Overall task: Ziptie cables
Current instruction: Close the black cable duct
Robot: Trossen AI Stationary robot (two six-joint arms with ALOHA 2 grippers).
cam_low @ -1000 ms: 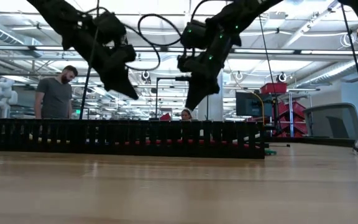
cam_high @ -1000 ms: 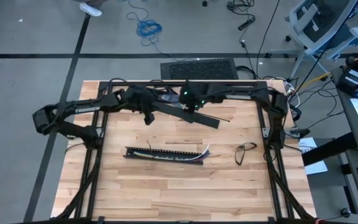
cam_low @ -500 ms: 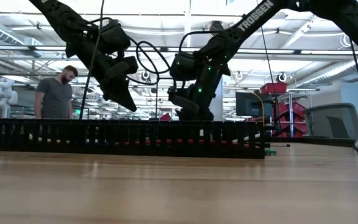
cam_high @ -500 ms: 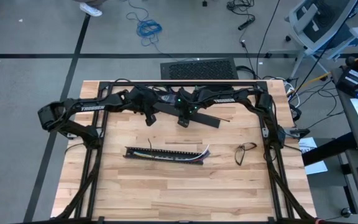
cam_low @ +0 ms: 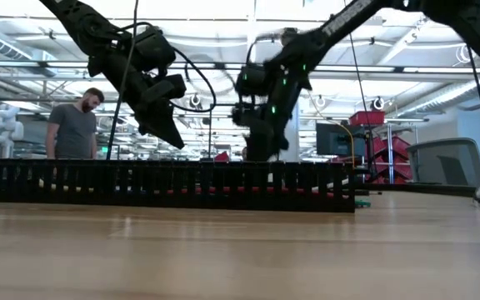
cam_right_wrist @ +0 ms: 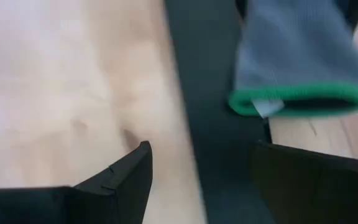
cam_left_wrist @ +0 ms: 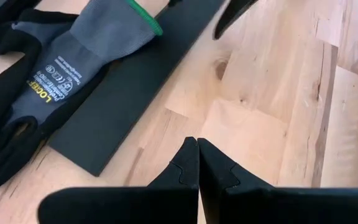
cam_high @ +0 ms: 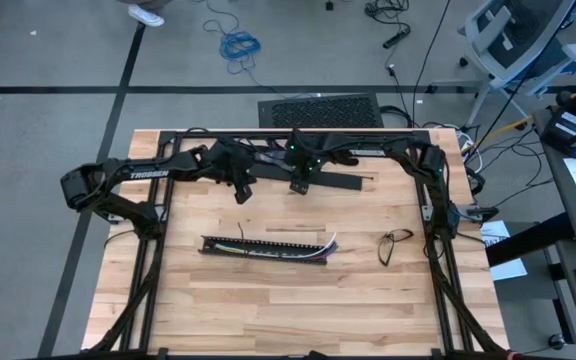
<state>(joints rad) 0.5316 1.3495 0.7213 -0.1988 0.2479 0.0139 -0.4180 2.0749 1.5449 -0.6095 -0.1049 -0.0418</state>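
A: Near half of table (cam_high: 268, 310) bare wood; free passage there.
B: Mid-table blocked: slotted duct (cam_high: 263, 247), cables (cam_high: 318, 248) at its end. Far edge crowded by glove (cam_left_wrist: 73, 56) and flat black strip (cam_high: 333, 181).

Cables (cam_high: 308, 249) in duct (cam_high: 238, 246) — glove (cam_left_wrist: 73, 56) behind.

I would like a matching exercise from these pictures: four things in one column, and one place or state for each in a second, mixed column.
Things:
1. left gripper
2. right gripper
3. glove
4. cables

Places or states:
A. lying in the black slotted duct
B. fingers open, over the flat black strip
C. fingers shut, above bare wood
D. grey with a green cuff, resting on the flat black strip

Pairs: 1-C, 2-B, 3-D, 4-A
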